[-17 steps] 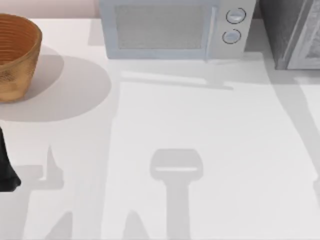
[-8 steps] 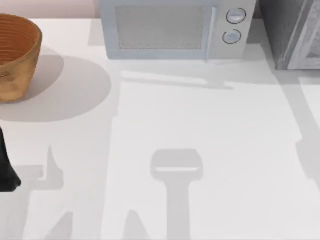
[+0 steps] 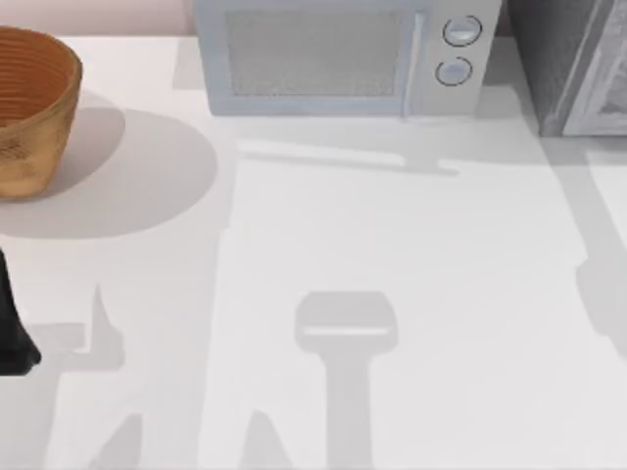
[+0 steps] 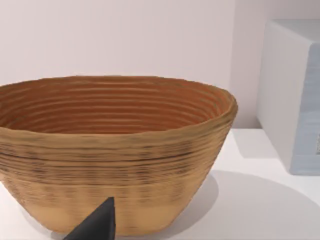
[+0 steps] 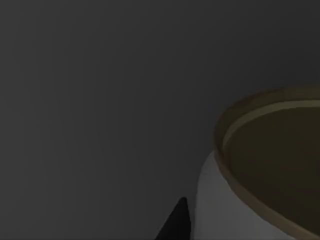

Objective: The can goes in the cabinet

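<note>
The can sits very close in the right wrist view, with a dull gold top and a white wall, against a dark grey surface. My right gripper is close to it, and one black fingertip shows just left of the can's side. In the top view the cabinet stands at the back right corner, a dark speckled box with its pale framed door panel at the picture's edge. My left gripper is parked at the table's left edge.
A pale microwave with two round dials stands at the back middle, left of the cabinet. A woven brown basket sits at the back left, right in front of the left wrist camera. An arm's shadow falls on the table's right edge.
The arm's shadow at the table's right edge has grown and crept up and inward. The left arm, basket and microwave have not moved.
</note>
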Controlling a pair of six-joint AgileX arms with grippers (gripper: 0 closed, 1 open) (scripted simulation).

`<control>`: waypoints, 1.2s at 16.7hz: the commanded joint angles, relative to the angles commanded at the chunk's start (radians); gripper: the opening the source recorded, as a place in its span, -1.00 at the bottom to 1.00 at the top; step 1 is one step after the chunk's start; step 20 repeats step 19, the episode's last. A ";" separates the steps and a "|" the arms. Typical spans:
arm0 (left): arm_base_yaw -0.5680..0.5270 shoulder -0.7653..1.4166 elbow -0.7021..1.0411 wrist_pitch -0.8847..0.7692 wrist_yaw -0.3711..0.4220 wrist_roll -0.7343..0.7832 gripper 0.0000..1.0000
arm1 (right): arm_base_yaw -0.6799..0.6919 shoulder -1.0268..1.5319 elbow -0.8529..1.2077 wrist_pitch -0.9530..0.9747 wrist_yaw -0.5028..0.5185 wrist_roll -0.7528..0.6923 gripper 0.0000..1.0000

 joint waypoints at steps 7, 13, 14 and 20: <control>0.000 0.000 0.000 0.000 0.000 0.000 1.00 | 0.000 0.000 0.000 0.000 0.000 0.000 0.06; 0.000 0.000 0.000 0.000 0.000 0.000 1.00 | 0.000 0.000 0.000 0.000 0.000 0.000 0.96; 0.000 0.000 0.000 0.000 0.000 0.000 1.00 | 0.000 0.000 0.000 0.000 0.000 0.000 1.00; 0.000 0.000 0.000 0.000 0.000 0.000 1.00 | 0.000 0.000 0.000 0.000 0.000 0.000 1.00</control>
